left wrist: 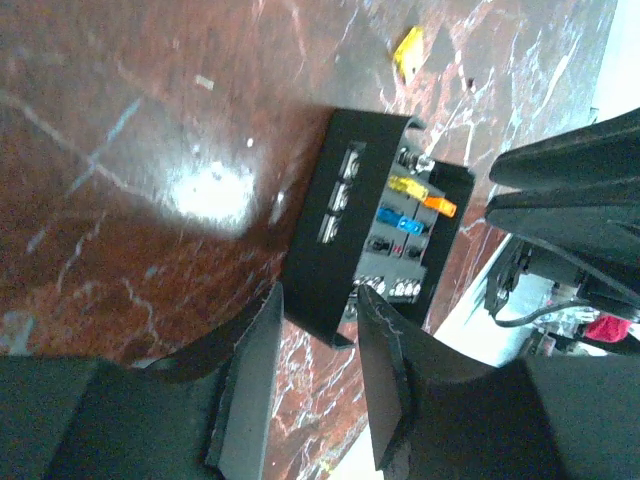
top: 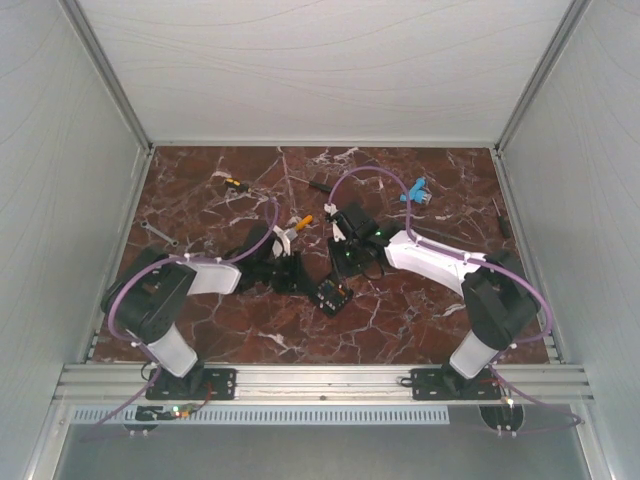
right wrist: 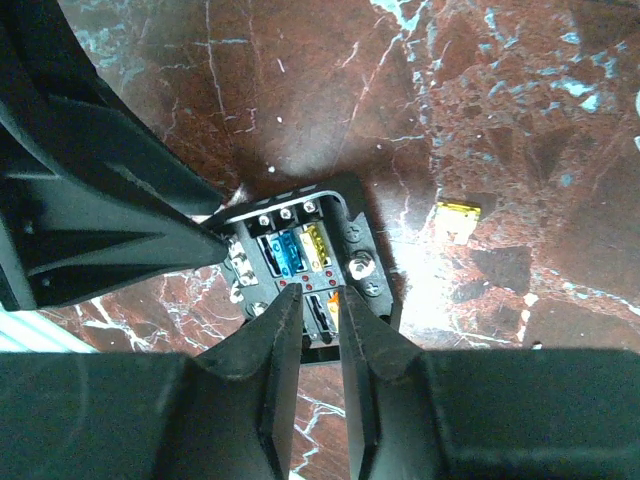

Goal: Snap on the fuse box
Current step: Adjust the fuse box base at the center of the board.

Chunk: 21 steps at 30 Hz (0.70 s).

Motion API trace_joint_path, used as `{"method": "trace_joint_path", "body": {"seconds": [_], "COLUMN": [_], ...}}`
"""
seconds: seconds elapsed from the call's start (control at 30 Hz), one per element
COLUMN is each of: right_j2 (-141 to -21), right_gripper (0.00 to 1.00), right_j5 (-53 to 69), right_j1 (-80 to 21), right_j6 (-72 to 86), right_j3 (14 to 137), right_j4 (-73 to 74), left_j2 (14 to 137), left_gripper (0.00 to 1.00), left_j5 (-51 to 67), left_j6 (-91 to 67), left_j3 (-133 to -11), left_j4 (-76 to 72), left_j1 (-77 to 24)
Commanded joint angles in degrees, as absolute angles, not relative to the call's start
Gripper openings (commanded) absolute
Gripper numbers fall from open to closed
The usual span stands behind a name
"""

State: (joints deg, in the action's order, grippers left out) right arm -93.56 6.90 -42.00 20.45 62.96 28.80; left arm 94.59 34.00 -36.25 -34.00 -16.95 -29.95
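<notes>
The fuse box (top: 335, 295) is a small black square box with yellow, blue and orange fuses, lying open-topped on the marble between the arms. In the left wrist view the fuse box (left wrist: 380, 225) lies just ahead of my left gripper (left wrist: 320, 312), which is open with one corner of the box reaching between its fingertips. In the right wrist view my right gripper (right wrist: 318, 300) hovers over the near half of the fuse box (right wrist: 300, 250), its jaws a narrow gap apart with nothing between them. A clear lid is not in view.
A loose yellow fuse (right wrist: 458, 215) lies on the marble beside the box. A blue part (top: 415, 192), a white and orange piece (top: 288, 235) and small tools (top: 232, 183) lie further back. Grey walls close in the table on three sides.
</notes>
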Motion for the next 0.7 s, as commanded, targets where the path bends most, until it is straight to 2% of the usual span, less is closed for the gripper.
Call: {"method": "trace_joint_path", "body": {"seconds": [0.0,0.37,0.67], "right_j2": [-94.85,-96.23,-97.15], "right_gripper": [0.17,0.17,0.14], "right_j5": [7.65,7.68,6.53], "right_j1": [-43.4,-45.88,-45.88], "right_j6": [20.2,21.47,21.82], "right_j3": [63.78,64.24,64.81], "right_j4": [28.39,28.89,28.74], "left_j2": [92.26,90.12,93.45], "left_gripper": [0.36,0.41,0.41], "left_j5": [36.3,32.6,33.72], "left_j6": [-39.46,-35.19,-34.91], "left_j3": [-31.79,-34.84,-36.25], "left_j4": [-21.06,-14.67,-15.11], "left_j1": [-30.32,-30.41,-30.57]}}
